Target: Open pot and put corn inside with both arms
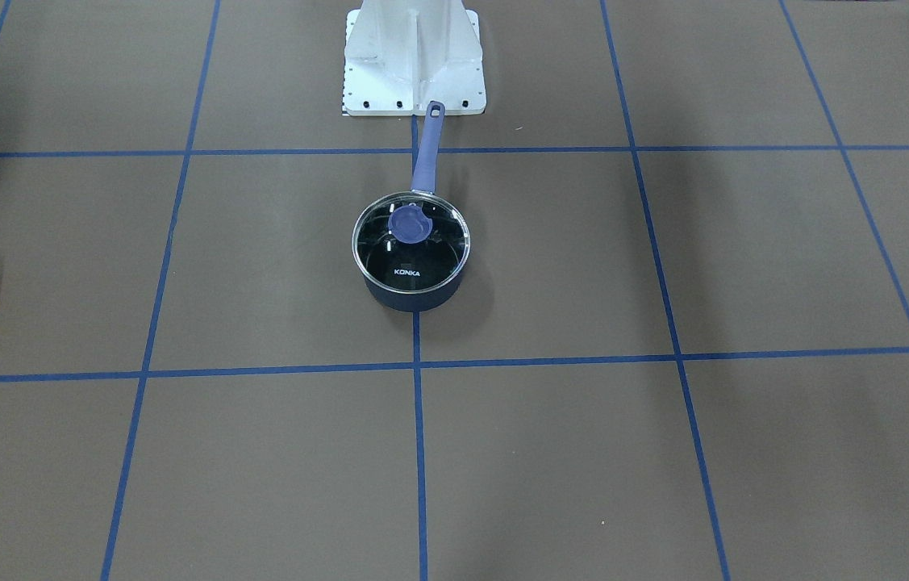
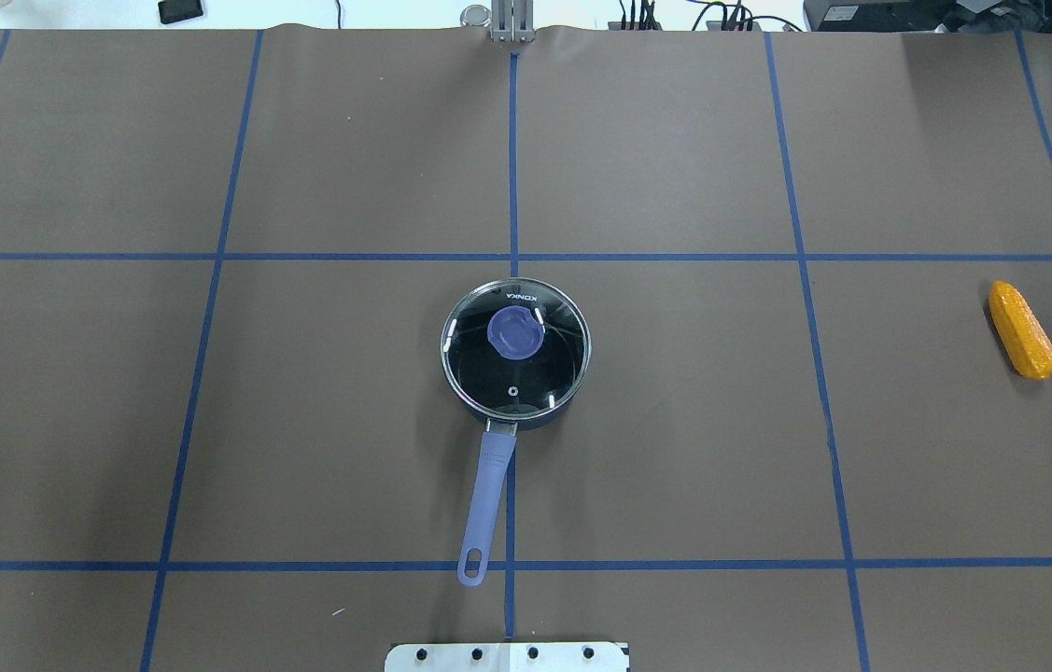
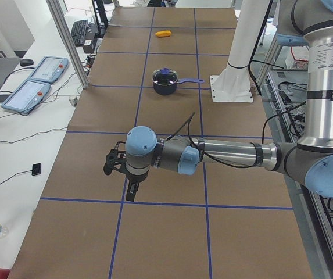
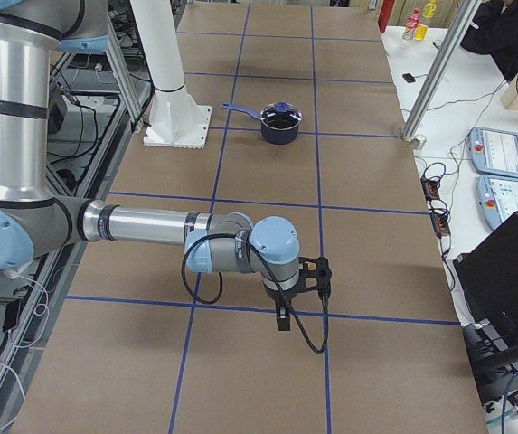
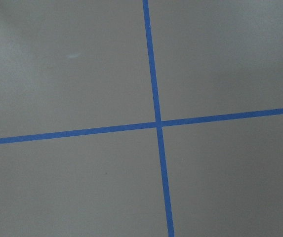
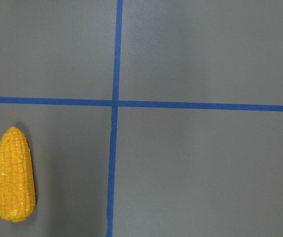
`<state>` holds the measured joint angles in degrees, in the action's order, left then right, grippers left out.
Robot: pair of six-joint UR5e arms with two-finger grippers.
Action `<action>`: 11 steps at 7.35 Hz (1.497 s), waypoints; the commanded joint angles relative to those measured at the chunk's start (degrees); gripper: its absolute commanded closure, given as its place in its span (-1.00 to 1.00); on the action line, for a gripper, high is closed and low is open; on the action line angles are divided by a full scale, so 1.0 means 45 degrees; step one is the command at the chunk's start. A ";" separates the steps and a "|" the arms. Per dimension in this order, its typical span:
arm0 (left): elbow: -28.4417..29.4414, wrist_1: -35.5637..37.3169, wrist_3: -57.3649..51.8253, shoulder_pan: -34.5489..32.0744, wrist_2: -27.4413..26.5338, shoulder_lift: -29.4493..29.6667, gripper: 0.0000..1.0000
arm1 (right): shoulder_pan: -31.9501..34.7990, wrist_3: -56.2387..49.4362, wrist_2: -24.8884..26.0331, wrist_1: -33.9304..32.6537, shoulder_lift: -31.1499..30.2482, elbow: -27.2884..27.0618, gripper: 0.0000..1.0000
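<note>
The dark navy pot [image 1: 414, 294] stands at the table's middle with the glass lid [image 1: 411, 250] on it, its blue knob [image 2: 514, 332] on top. Its lavender handle [image 2: 483, 509] points toward the robot's base. The pot also shows in the exterior left view [image 3: 165, 81] and the exterior right view [image 4: 280, 120]. The yellow-orange corn [image 2: 1022, 329] lies flat far out on the robot's right, and shows in the right wrist view [image 6: 16, 174]. My left gripper [image 3: 130, 195] and right gripper [image 4: 282, 321] hang above the table far from the pot; they are both open.
The white base stand [image 1: 414, 73] sits behind the pot's handle. Blue tape lines [image 5: 156, 123] grid the brown table. Side benches hold teach pendants [image 3: 35, 81], a keyboard and cables, and aluminium posts [image 4: 435, 72] stand at the table's edge.
</note>
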<state>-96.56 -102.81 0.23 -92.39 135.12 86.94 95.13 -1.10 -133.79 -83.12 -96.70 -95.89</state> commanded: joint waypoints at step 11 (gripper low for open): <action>-0.0200 -0.4262 0.2626 0.1718 -0.0007 0.0833 -0.99 | -0.0239 0.0574 -0.0736 0.3922 0.0022 -0.0291 -1.00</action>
<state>-96.58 -121.72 5.05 -87.44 135.17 89.46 94.77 0.52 -135.85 -65.31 -97.36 -96.96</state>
